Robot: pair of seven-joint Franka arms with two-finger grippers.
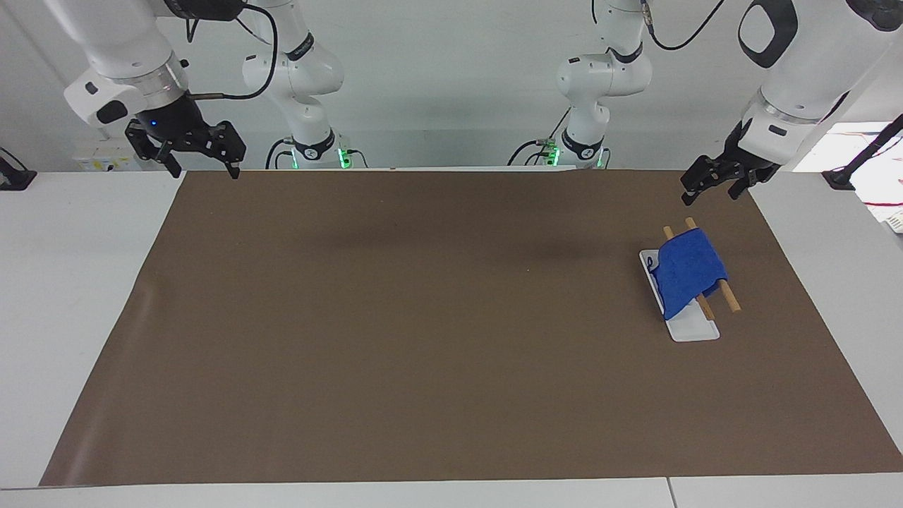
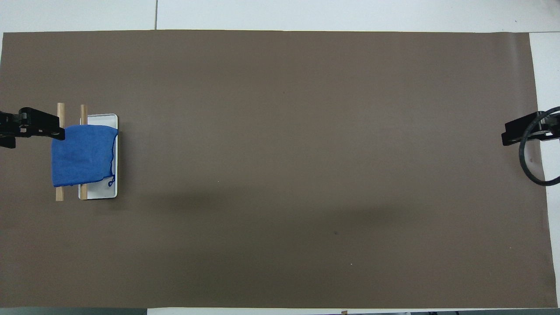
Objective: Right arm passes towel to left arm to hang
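Although both grippers are raised at the robots' edge of the brown mat [image 1: 423,339], nothing is held in either. The right gripper [image 1: 201,161], marked by its blue light, is parked over the mat's corner at the right arm's end, its fingers spread and empty; that arm is judged to be waiting. The left gripper [image 1: 709,185] is held above the mat just nearer the robots than the rack, its fingers parted, gripping nothing. Farther out, the towel [image 1: 688,271] is draped over two wooden rails [image 1: 730,302] standing on a white base [image 1: 691,330], so that it hangs down both sides. The hanging is judged complete.
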